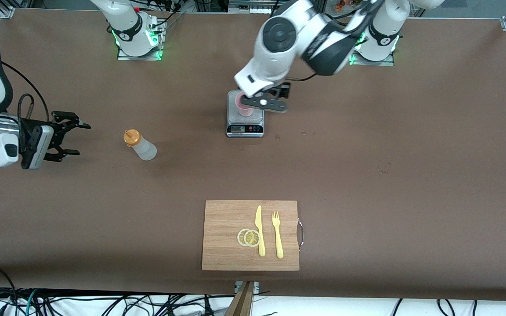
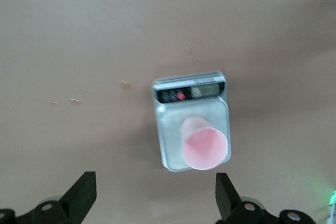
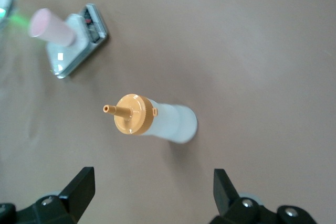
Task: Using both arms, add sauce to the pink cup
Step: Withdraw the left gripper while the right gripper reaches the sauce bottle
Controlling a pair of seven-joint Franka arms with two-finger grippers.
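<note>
The pink cup point(image 1: 243, 106) point(image 2: 206, 148) stands upright on a grey kitchen scale point(image 1: 244, 120) point(image 2: 168, 145) in the middle of the table. My left gripper point(image 1: 275, 97) point(image 2: 156, 195) hangs above the scale, open, with nothing between its fingers and clear of the cup. The sauce bottle point(image 1: 140, 145) point(image 3: 157, 121), whitish with an orange nozzle cap, stands on the table toward the right arm's end. My right gripper point(image 1: 77, 138) point(image 3: 154, 192) is open high above the table, still short of the bottle. The right wrist view also shows the cup point(image 3: 50, 26) on the scale point(image 3: 79, 45).
A wooden cutting board point(image 1: 226, 232) lies nearer to the front camera than the scale. On it are a yellow knife point(image 1: 259, 230), a yellow fork point(image 1: 277, 235) and two lemon slices point(image 1: 248, 237). Bare brown table lies between the bottle and the scale.
</note>
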